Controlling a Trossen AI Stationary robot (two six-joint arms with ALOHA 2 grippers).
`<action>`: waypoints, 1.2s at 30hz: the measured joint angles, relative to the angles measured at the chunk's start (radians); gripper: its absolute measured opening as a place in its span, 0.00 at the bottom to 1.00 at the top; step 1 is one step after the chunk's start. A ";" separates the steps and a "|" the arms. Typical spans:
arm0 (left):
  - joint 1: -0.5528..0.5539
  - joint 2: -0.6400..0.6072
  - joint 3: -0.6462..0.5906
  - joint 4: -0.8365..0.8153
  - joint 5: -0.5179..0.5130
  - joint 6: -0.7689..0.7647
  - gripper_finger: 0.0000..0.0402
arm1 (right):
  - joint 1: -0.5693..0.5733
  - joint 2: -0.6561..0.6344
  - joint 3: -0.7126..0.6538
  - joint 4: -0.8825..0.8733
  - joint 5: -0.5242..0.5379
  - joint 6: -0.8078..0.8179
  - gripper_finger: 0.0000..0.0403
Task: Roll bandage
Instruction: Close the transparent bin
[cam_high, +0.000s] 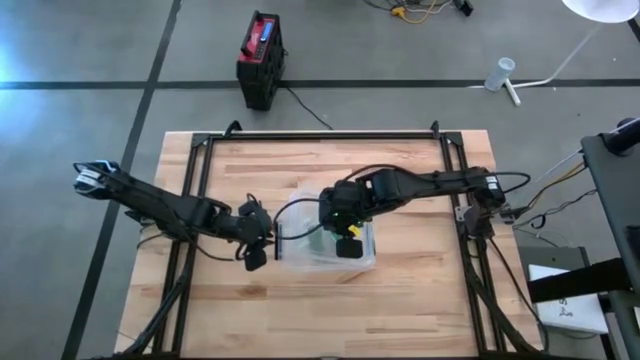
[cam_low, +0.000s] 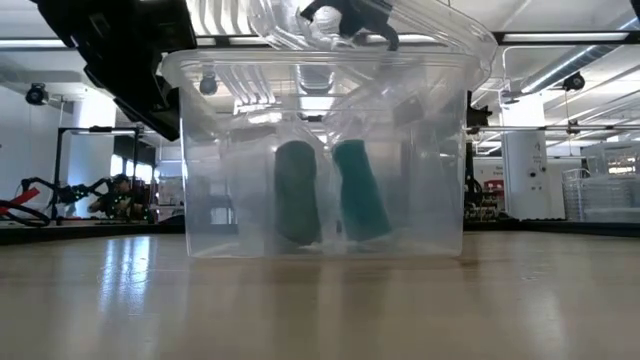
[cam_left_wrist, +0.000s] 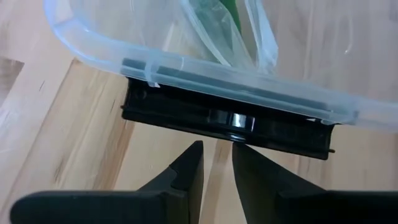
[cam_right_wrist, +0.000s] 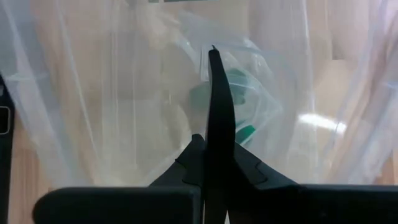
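While the green bandage (cam_low: 360, 190) sat bagged inside the clear plastic bin (cam_low: 200, 150) at the desk's (cam_high: 400, 170) centre, it showed as two rolls, and the task looked barely begun. The right tool (cam_right_wrist: 213, 56), fingers together on the bin's clear lid, hung over the bin's inside. At the bin's nine o'clock edge, the left tool (cam_left_wrist: 217, 155) stood slightly apart before the black latch (cam_left_wrist: 230, 121).

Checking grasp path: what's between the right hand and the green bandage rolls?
Right wrist view: a clear plastic bag wraps the green bandage rolls; the shut right hand is at the clear lid, above the bin.
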 joint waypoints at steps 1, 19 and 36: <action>0.000 0.004 0.001 0.000 0.000 0.003 0.19 | 0.000 0.011 0.000 0.007 0.000 -0.004 0.05; -0.005 -0.017 0.167 -0.241 -0.050 0.047 0.19 | 0.003 0.108 0.000 0.160 0.002 -0.022 0.27; -0.112 -0.015 0.146 -0.223 -0.148 -0.061 0.19 | 0.094 -0.130 -0.159 -0.095 0.218 0.100 0.44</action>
